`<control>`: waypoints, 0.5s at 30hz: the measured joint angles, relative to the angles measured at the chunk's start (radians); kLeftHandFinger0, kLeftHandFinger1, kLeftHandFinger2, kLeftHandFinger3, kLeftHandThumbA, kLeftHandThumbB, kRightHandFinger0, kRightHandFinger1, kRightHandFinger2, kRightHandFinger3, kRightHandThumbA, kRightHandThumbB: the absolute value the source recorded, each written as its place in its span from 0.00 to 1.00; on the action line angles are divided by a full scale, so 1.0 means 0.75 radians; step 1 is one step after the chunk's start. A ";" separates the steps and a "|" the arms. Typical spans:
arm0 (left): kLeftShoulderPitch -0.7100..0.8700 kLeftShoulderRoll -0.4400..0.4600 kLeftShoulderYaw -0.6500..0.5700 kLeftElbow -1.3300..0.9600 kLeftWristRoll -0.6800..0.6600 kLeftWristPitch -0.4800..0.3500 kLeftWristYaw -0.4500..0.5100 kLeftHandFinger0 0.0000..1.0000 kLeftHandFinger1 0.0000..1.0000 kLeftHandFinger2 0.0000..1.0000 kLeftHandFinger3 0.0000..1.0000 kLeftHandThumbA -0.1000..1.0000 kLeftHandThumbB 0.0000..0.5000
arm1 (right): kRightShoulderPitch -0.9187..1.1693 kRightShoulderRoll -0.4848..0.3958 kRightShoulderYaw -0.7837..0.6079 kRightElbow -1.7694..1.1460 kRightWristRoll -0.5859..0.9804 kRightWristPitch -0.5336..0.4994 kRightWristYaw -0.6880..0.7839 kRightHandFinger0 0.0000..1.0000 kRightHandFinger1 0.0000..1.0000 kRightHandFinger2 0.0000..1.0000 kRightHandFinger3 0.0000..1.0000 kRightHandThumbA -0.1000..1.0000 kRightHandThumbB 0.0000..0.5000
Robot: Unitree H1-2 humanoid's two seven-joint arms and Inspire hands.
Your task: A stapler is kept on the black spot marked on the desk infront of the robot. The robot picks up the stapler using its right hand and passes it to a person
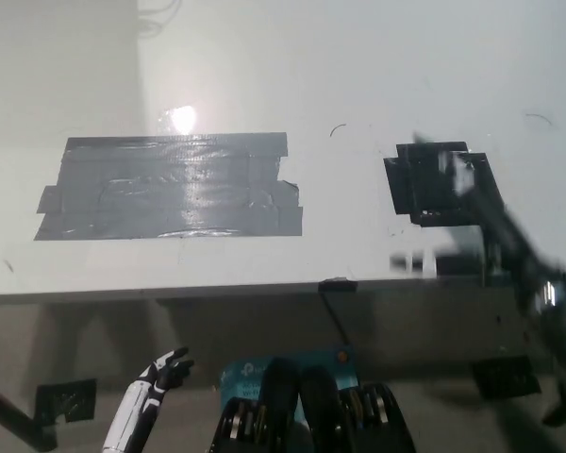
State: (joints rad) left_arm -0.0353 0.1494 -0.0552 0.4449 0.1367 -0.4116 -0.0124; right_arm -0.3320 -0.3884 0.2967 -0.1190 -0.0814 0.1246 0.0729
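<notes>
The black spot (421,192) of tape lies on the white desk (264,75) at the right, and no stapler shows on it or anywhere else. My black right arm (509,247) is a motion-blurred streak running from the spot's right part down past the desk's front edge at the lower right. A fainter smear near the desk edge may be my right hand (413,260); its state is unreadable. My white left hand (160,370) rests low at the lower left, below the desk edge, open and holding nothing.
A large grey tape patch (170,187) covers the desk's left-middle. A thin black cable (336,316) hangs from the front edge. Under the desk sit a blue box (255,370) and black tape marks (64,396) on the floor.
</notes>
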 measured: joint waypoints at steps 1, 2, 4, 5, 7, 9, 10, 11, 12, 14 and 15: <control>0.000 0.000 0.000 0.005 0.000 0.000 0.000 0.86 0.82 0.81 0.85 1.00 1.00 | 0.091 0.007 0.000 -0.065 0.004 -0.002 0.000 1.00 1.00 1.00 1.00 1.00 0.61; 0.000 0.000 0.000 0.008 0.000 0.000 0.000 0.85 0.82 0.81 0.84 1.00 1.00 | 0.136 0.010 0.000 -0.090 0.007 -0.003 0.000 1.00 1.00 1.00 1.00 1.00 0.56; 0.001 0.000 0.000 0.016 0.000 0.000 0.000 0.84 0.81 0.81 0.84 1.00 1.00 | 0.236 0.020 -0.002 -0.165 0.012 -0.010 -0.002 1.00 1.00 1.00 1.00 1.00 0.60; 0.001 0.000 0.000 0.022 0.000 0.000 0.000 0.83 0.80 0.80 0.83 1.00 1.00 | 0.311 0.032 -0.004 -0.218 0.016 -0.018 -0.004 1.00 1.00 1.00 1.00 1.00 0.59; 0.004 0.000 -0.001 0.024 0.003 -0.002 0.001 0.82 0.79 0.79 0.82 1.00 1.00 | 0.497 0.078 -0.039 -0.340 0.036 -0.067 -0.020 1.00 1.00 1.00 1.00 1.00 0.50; 0.010 0.001 0.000 0.027 0.006 -0.002 0.002 0.83 0.79 0.78 0.82 1.00 1.00 | 0.607 0.129 -0.073 -0.365 0.044 -0.112 -0.036 1.00 1.00 1.00 1.00 0.99 0.48; 0.012 0.001 0.000 0.027 0.008 -0.002 0.002 0.83 0.79 0.78 0.82 1.00 1.00 | 0.622 0.138 -0.079 -0.364 0.045 -0.121 -0.040 1.00 1.00 1.00 1.00 0.99 0.51; 0.013 0.000 -0.001 0.027 0.009 -0.002 0.002 0.82 0.79 0.78 0.82 1.00 1.00 | 0.650 0.155 -0.091 -0.362 0.046 -0.138 -0.047 1.00 1.00 1.00 1.00 0.97 0.54; 0.016 0.000 -0.001 0.027 0.010 -0.003 0.003 0.83 0.80 0.78 0.82 1.00 1.00 | 0.687 0.189 -0.114 -0.344 0.047 -0.166 -0.057 1.00 1.00 1.00 1.00 0.96 0.56; 0.019 0.000 -0.001 0.027 0.012 -0.003 0.003 0.84 0.80 0.78 0.82 1.00 1.00 | 0.707 0.224 -0.143 -0.294 0.050 -0.209 -0.069 1.00 1.00 1.00 1.00 0.96 0.61; 0.021 0.000 -0.001 0.027 0.012 -0.004 0.003 0.86 0.80 0.79 0.82 1.00 1.00 | 0.710 0.237 -0.155 -0.260 0.052 -0.227 -0.074 1.00 1.00 1.00 1.00 0.94 0.57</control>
State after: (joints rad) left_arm -0.0194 0.1492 -0.0561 0.4655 0.1461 -0.4145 -0.0105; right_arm 0.2002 -0.2106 0.1803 -0.3141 -0.0421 -0.0453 0.0176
